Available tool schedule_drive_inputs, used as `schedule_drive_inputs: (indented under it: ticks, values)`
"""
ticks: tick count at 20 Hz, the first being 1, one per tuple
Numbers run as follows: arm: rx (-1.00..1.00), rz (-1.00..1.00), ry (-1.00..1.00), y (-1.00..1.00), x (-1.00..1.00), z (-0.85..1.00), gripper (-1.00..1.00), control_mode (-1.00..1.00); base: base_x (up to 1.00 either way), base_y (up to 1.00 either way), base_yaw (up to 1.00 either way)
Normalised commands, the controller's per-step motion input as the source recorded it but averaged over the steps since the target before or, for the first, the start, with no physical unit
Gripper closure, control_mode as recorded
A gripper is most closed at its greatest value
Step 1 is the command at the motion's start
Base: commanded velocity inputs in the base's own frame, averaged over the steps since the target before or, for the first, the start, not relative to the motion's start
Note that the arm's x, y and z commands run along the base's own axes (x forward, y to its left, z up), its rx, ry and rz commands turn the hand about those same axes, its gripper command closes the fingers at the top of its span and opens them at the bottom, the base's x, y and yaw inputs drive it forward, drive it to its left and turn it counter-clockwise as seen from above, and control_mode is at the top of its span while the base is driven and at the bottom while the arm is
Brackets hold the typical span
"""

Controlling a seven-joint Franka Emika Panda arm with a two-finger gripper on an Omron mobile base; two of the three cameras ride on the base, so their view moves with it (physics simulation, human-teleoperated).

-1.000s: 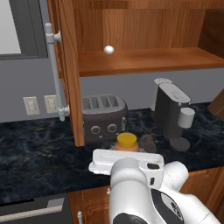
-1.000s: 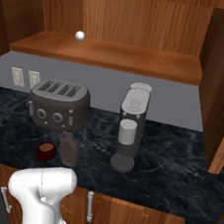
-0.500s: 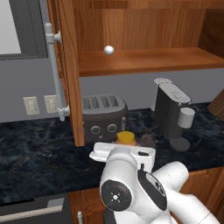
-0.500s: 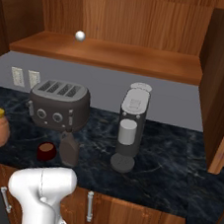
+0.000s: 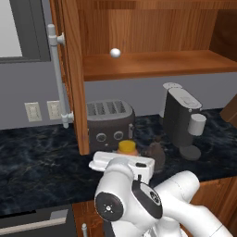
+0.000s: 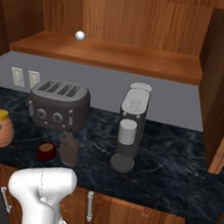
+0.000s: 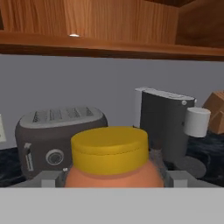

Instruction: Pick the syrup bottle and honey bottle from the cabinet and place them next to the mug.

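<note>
Orange-brown and yellow-capped, the honey bottle point(image 7: 109, 162) sits low at the centre of the hand view, between the grey tips of the pincer point(image 7: 111, 178), which stands spread wide to either side of it; whether the pads press the bottle's sides is hard to tell, since the lower part is cut off. In the left base view the honey bottle point(image 5: 127, 148) peeks over the white hand at lower centre, above the dark marbled table point(image 5: 41, 166). In the right base view it is at the far left edge point(image 6: 0, 128), with a white piece of the hand just beside it. To its right there stand the small dark red mug point(image 6: 46, 151) and the grey-brown syrup bottle point(image 6: 69, 149), touching or nearly so, in front of the toaster point(image 6: 59, 104). Further right is the grey coffee machine point(image 6: 130, 128). Across the upper frame runs the cabinet point(image 6: 116, 55) shelf, with a small white ball point(image 6: 80, 35) on it.
</note>
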Motion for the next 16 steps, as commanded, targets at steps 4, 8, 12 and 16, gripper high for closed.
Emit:
schedule_drive_inputs:
  ticks: [4, 8, 12, 16]
  values:
    - [0.00, 0.04, -0.13, 0.00, 0.46, -0.58, 1.00, -1.00, 0.00, 0.00, 0.00]
    - [0.00, 0.04, -0.13, 0.00, 0.55, -0.54, 1.00, -1.00, 0.00, 0.00, 0.00]
    - [0.00, 0.03, -0.12, -0.03, 0.54, -0.50, 1.00, -1.00, 0.00, 0.00, 0.00]
    - [0.00, 0.02, -0.11, -0.02, 0.45, -0.44, 1.00, -1.00, 0.00, 0.00, 0.00]
